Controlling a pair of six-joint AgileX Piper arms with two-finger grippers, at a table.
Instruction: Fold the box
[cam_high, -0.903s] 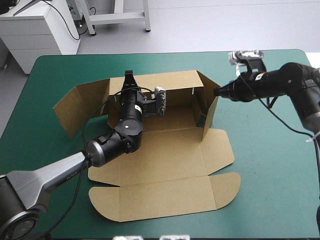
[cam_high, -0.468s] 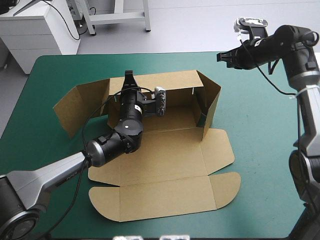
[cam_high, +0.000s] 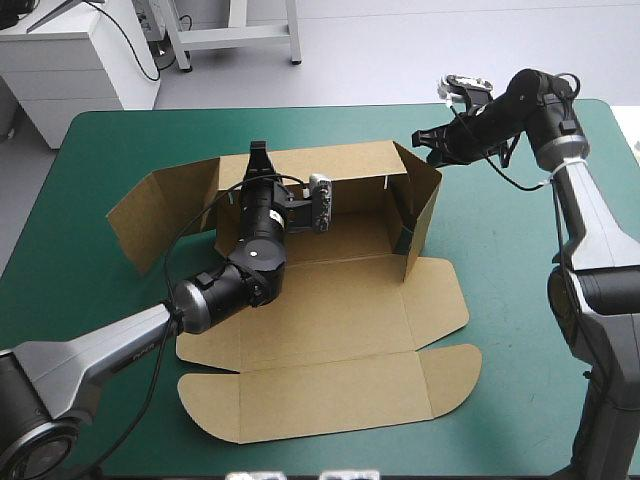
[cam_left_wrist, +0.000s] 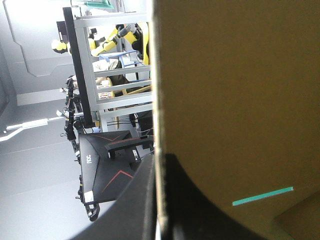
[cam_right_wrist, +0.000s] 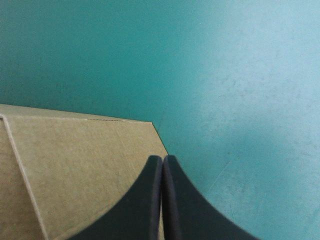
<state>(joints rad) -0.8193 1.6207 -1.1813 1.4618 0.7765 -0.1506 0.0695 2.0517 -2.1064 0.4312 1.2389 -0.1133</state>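
The brown box (cam_high: 330, 310) lies partly folded on the teal-green cover, its back wall and right wall (cam_high: 425, 205) raised. My left gripper (cam_high: 258, 152) is at the back wall's top edge, shut on the box. In the left wrist view the board (cam_left_wrist: 235, 100) fills the space ahead and its edge runs between the black fingers of the left gripper (cam_left_wrist: 159, 167). My right gripper (cam_high: 420, 137) hovers just beyond the right wall's far corner, shut and empty. In the right wrist view the right gripper (cam_right_wrist: 162, 159) sits over a corner of the board (cam_right_wrist: 75, 165).
The box's left flap (cam_high: 150, 215) slants outward toward the table's left side. The lid with rounded tabs (cam_high: 330, 395) lies flat near the front edge. Bare teal-green cover (cam_high: 520, 300) stretches to the right of the box and beyond it (cam_right_wrist: 225, 75).
My right gripper has left the right wall's outer face, swung up toward the far edge, then come back left to the wall's far corner. The left arm and the box have not moved.
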